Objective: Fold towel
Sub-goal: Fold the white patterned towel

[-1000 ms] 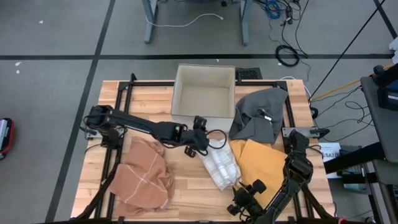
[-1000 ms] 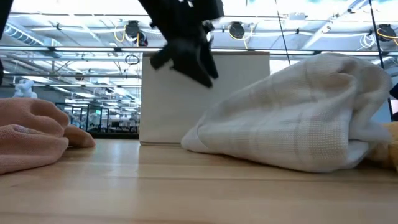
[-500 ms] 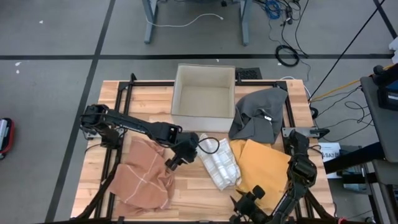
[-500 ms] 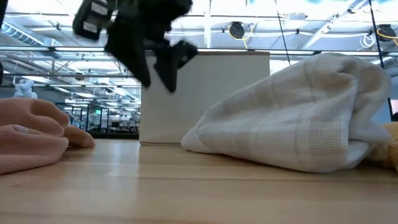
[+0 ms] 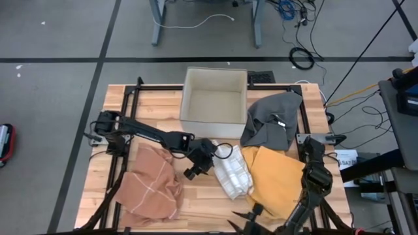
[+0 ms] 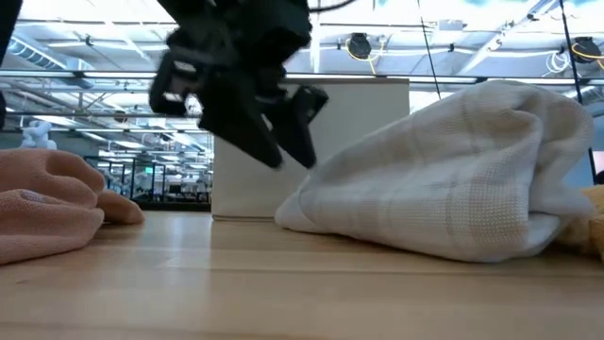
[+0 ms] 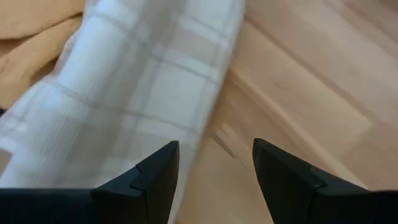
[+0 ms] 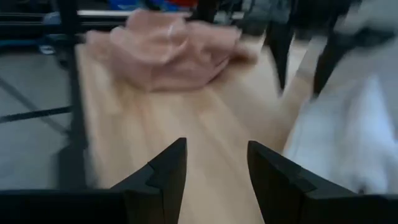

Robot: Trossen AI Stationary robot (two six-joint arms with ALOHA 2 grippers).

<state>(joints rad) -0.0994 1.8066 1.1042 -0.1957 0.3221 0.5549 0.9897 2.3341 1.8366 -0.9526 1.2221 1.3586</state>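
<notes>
Rumpled white towel (image 5: 233,175) (faint woven checks)

Right gripper (image 5: 245,220): cut off by the high view's bottom edge. White towel (image 6: 453,179): right end stops just inside the low view's edge, lower fold hides the yellow cloth (image 5: 277,176) behind. Right wrist view blurred; pink cloth (image 8: 174,43) still clear in shape.

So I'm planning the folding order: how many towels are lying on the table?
4: pink towel front left, white towel centre, yellow towel front right, grey towel back right beside the box. More could be hidden underneath.
</notes>
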